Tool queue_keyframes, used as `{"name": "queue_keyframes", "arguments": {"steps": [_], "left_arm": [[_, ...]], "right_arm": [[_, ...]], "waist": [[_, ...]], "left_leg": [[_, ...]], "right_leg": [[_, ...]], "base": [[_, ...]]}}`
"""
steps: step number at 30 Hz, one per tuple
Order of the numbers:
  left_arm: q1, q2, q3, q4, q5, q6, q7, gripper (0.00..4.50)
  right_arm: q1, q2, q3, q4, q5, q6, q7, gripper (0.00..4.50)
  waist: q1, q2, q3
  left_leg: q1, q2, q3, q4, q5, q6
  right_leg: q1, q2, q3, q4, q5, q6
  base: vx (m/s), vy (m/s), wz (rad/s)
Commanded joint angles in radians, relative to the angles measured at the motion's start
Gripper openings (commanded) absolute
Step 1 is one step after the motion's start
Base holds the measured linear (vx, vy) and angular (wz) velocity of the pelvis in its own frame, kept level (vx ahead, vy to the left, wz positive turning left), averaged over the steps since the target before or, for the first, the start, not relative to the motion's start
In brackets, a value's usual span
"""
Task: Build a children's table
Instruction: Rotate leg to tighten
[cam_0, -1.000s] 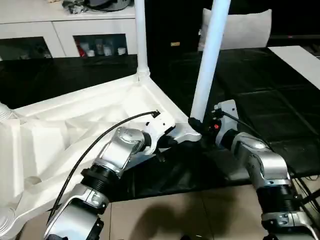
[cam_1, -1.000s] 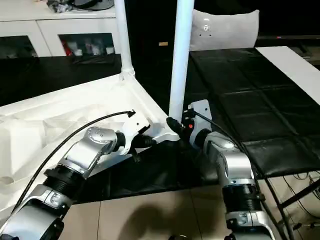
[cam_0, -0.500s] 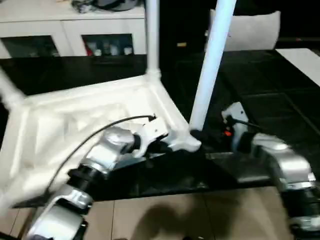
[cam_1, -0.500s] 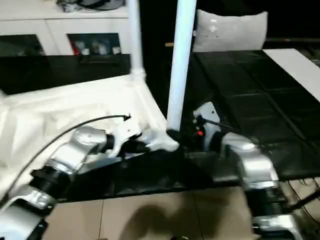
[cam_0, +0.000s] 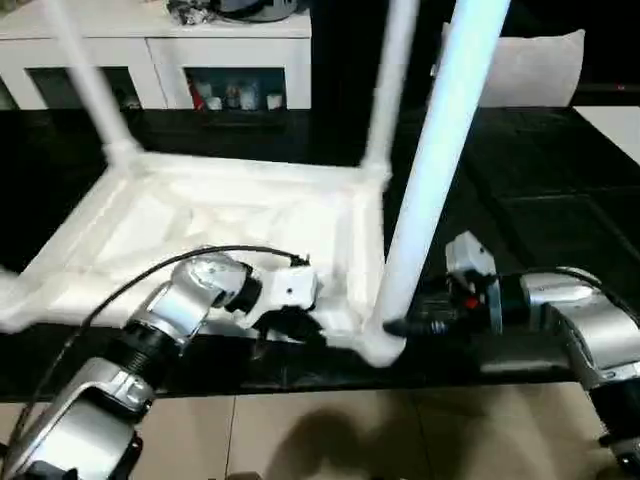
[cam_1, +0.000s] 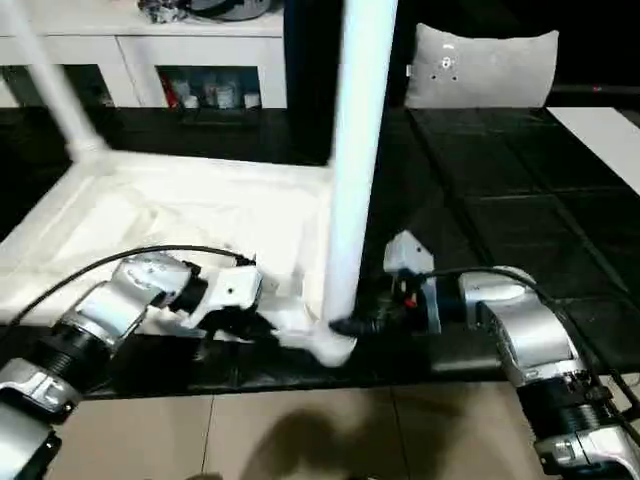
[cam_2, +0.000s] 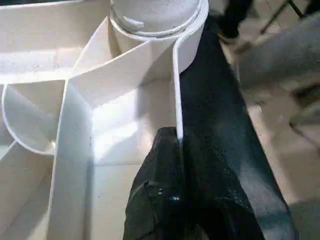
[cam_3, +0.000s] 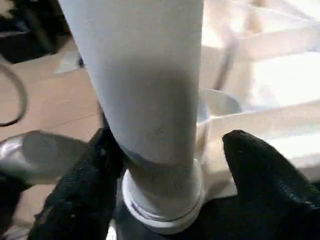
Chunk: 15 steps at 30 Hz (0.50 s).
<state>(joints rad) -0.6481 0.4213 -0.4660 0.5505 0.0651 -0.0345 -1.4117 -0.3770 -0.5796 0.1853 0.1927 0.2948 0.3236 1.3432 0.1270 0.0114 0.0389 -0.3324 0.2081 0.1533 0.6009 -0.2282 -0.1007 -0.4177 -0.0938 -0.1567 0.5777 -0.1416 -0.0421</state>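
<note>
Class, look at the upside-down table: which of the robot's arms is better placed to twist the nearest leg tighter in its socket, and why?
The right. Its claw already straddles the base of the nearest leg, one finger on each side. The left claw is shut on the tabletop's rim, steadying it.

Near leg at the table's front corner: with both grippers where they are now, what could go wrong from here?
1. The right gripper straddles the near leg at its base, one finger standing apart from it; if the leg is not fully seated in its socket, it may tilt or pop out.
2. The left gripper pinches just the thin rim of the tabletop, so that grip may slip.
3. That corner sits at the black table's front edge and could slide off.
</note>
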Motion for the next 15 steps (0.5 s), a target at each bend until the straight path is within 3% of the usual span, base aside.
{"name": "queue_keyframes", "arguments": {"steps": [1, 9, 15], "left_arm": [[-0.024, -0.002, -0.035, -0.008, 0.019, -0.039, -0.052, 0.0], [-0.027, -0.02, -0.029, 0.017, 0.007, -0.053, -0.053, 0.0], [-0.012, -0.033, -0.007, 0.001, -0.025, 0.008, -0.055, 0.0]], "right_arm": [[0.011, -0.021, 0.013, -0.031, 0.014, 0.01, 0.033, 2.96], [0.033, -0.017, 0.023, -0.046, 0.033, 0.033, 0.058, 2.32], [0.04, 0.007, -0.005, -0.058, 0.086, 0.072, 0.048, 1.95]], "waist": [[-0.003, -0.014, -0.069], [0.008, -0.015, -0.07], [0.009, -0.017, -0.07]], "left_leg": [[-0.015, 0.023, 0.01, -0.063, -0.052, 0.099], [-0.014, 0.02, 0.012, -0.063, -0.05, 0.085], [-0.016, 0.02, 0.012, -0.063, -0.042, 0.087]], "right_leg": [[0.077, -0.059, 0.063, -0.062, -0.323, -0.096], [0.076, -0.057, 0.061, -0.065, -0.344, -0.08], [0.077, -0.057, 0.061, -0.063, -0.333, -0.083]], "base": [[0.0, 0.0, 0.0], [0.0, 0.0, 0.0], [0.0, 0.0, 0.0]]}}
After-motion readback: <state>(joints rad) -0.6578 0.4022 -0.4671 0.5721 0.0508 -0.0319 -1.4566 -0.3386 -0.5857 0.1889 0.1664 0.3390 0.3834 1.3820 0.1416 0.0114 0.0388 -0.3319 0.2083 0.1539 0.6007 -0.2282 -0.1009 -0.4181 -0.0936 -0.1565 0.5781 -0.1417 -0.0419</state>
